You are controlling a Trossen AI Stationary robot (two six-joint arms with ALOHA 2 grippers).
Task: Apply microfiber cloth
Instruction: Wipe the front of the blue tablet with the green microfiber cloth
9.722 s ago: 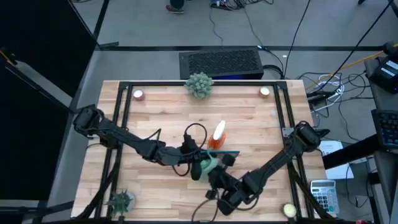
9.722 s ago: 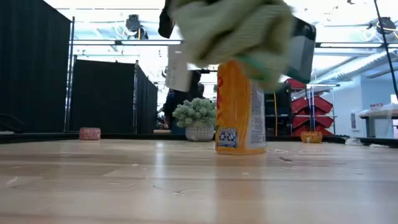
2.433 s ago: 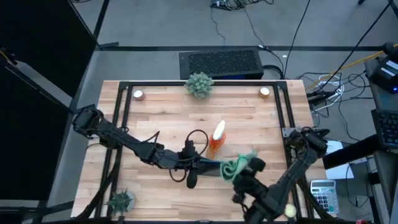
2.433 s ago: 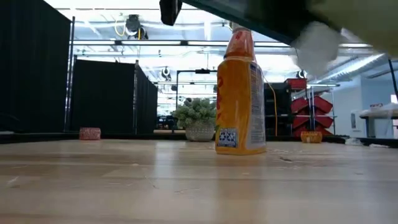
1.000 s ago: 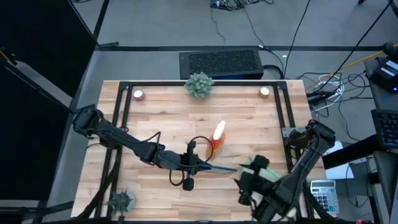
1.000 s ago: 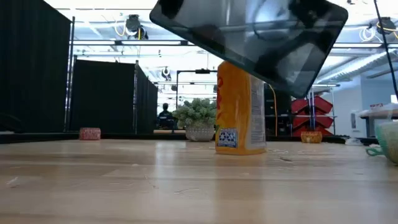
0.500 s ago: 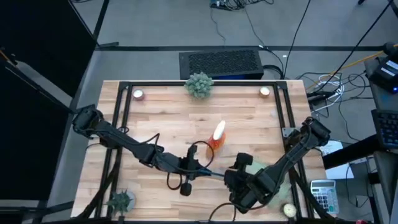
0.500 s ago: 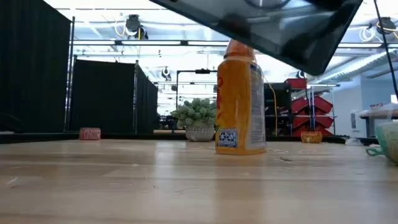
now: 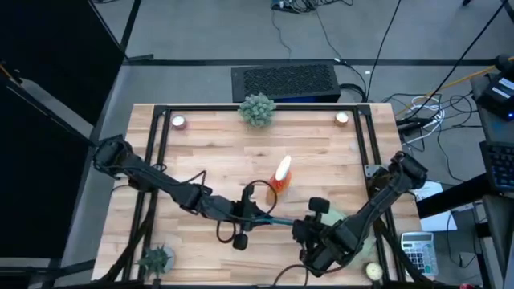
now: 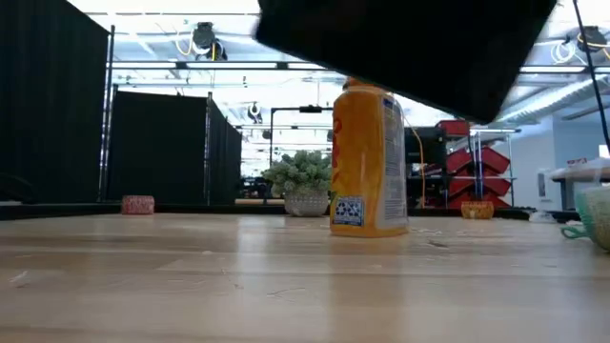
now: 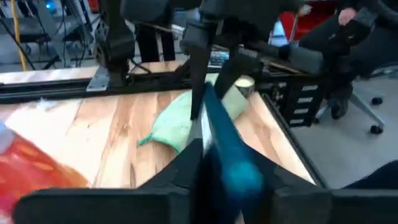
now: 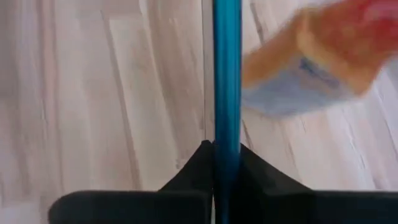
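Left wrist view, left gripper (image 11: 208,146): clamped on 1 end of the teal-edged phone (image 11: 227,149).
Right gripper (image 12: 214,152): pinching the phone's other end; phone's long axis runs between the 2 grippers.
Microfiber cloth (image 11: 186,118): flat on the table (image 9: 209,152), just beyond the right gripper, nearer the right arm.
Spray bottle (image 10: 367,157): upright, farther back.

You get one camera looking straight down on the whole wooden slat table (image 9: 201,152), one low at its edge looking level past the orange plastic spray bottle (image 10: 367,162), and two close wrist cameras that both show that bottle.
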